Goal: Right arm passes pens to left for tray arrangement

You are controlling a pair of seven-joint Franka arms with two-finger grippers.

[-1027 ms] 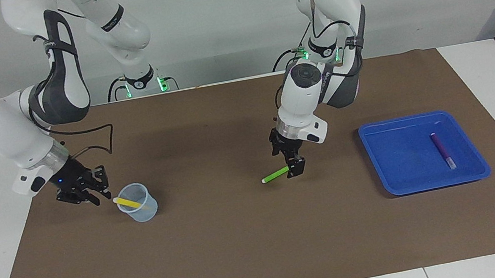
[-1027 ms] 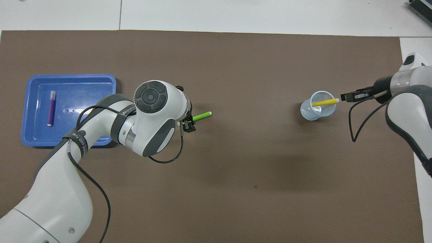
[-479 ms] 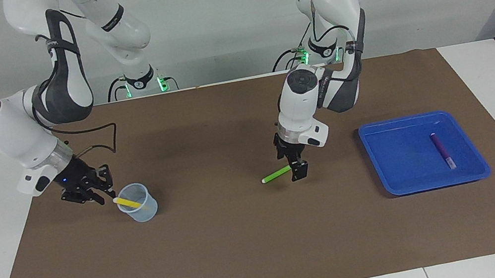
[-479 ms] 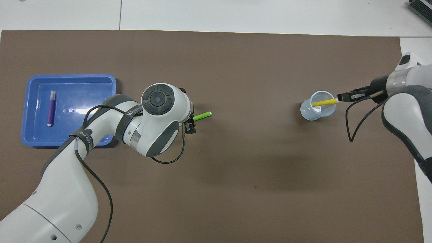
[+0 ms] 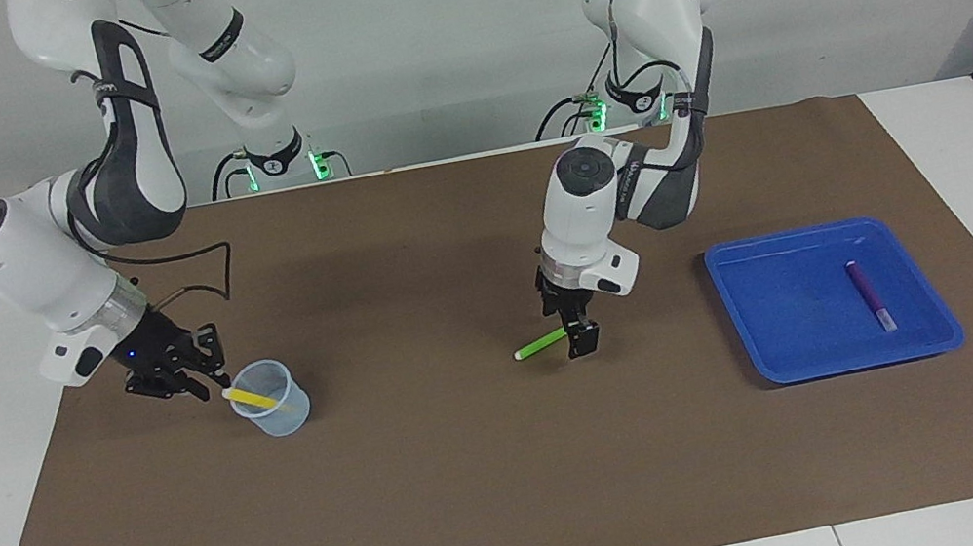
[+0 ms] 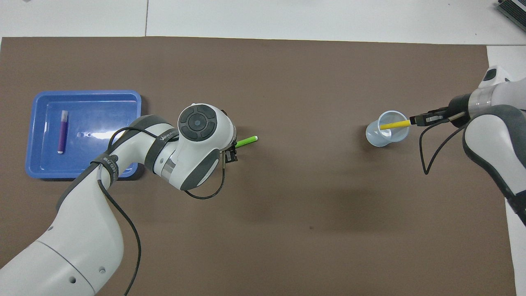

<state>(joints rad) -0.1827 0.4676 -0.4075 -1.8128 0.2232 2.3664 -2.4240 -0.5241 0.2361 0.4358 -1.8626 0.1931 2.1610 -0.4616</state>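
**Reaching for two pens at once**

Straddling the green pen (image 5: 542,343) mid-mat, my left gripper (image 5: 580,337) is at its end, grip unclear. My right gripper (image 5: 213,382) meets the yellow pen (image 5: 254,398) in the cup (image 5: 278,414), grip unclear. The purple pen (image 5: 870,296) lies in the tray (image 5: 783,302).

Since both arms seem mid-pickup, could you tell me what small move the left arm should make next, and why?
Probably close the left gripper on the green pen: it is down at the pen's end on the mat, while the tray holds only the purple pen.
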